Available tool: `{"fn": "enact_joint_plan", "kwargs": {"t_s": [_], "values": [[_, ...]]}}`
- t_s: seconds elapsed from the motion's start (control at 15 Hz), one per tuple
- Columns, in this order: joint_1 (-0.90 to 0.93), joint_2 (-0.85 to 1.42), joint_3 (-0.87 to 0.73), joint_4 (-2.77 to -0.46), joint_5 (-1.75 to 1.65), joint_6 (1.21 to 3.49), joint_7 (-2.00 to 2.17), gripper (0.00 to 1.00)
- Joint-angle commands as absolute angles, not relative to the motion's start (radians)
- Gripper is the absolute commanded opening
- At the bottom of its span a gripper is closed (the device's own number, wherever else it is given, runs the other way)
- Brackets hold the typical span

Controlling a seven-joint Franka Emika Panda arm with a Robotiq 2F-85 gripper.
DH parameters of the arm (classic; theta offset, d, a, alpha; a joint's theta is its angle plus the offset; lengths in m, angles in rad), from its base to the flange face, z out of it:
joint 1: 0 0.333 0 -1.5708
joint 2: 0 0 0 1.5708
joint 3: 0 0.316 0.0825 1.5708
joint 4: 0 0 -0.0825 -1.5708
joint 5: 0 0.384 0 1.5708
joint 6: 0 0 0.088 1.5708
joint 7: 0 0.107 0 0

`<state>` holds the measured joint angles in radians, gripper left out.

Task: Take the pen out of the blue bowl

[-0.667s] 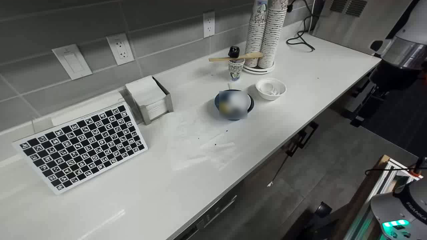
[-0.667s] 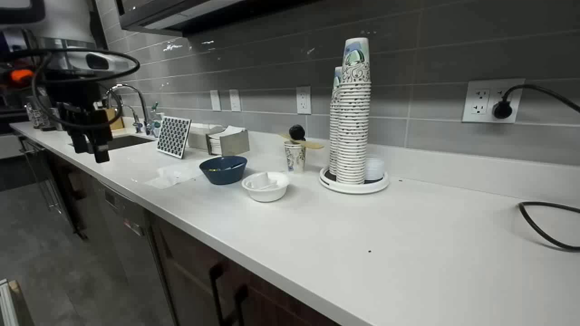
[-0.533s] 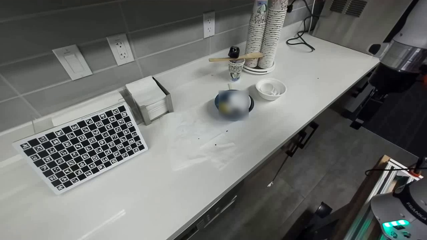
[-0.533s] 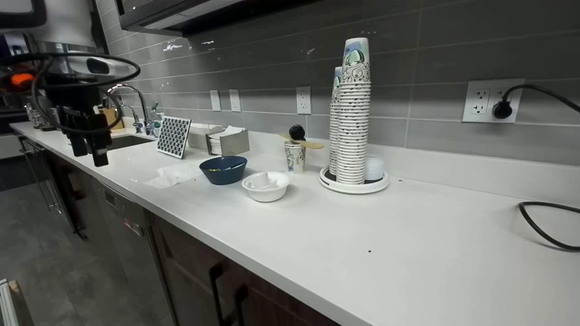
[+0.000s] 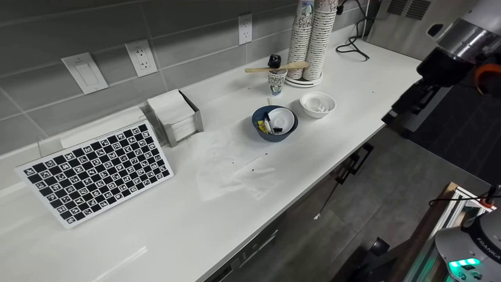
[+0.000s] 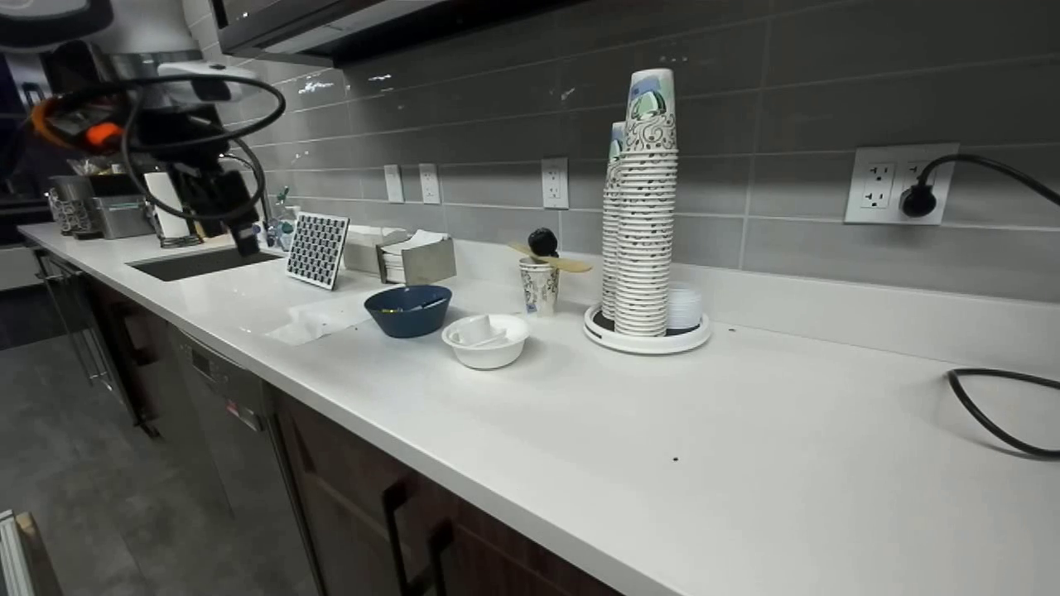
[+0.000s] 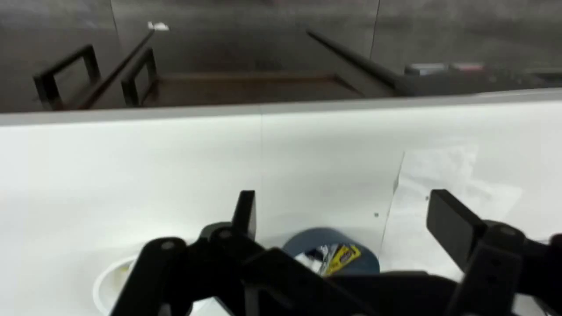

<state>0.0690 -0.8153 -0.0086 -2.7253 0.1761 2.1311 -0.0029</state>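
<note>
While what appears to be the pen point(image 5: 267, 117) lies in the bowl point(image 5: 274, 137), beside a dish point(image 5: 284, 117) and near a packet point(image 5: 262, 126), the step in hand is judged to be the approach. The gripper point(image 7: 344, 213) carries no object; its jaws stand wide apart. Relative to them, the bowl and pen sit lower and well away; in the wrist view the bowl shows between them, partly hidden by the gripper's body. Next, the move calls for bringing the jaws over the bowl, turning them to straddle the pen, and descending clear of the dish before closing.
</note>
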Motion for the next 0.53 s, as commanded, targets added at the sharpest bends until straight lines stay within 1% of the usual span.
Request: {"fn": "enact_joint_plan", "kwargs": {"t_s": [0.0,0.2,0.27,0.47], "values": [[0.070,-0.582,0.043,-2.583,0.235,2.393,0.098,1.00],[0.056,-0.417,0.113,-2.473,0.178,2.555,0.174,1.00],[0.055,-0.358,0.133,-2.430,0.152,2.564,0.185,1.00],[0.038,-0.177,0.195,-2.279,0.049,2.464,0.269,1.00]]}}
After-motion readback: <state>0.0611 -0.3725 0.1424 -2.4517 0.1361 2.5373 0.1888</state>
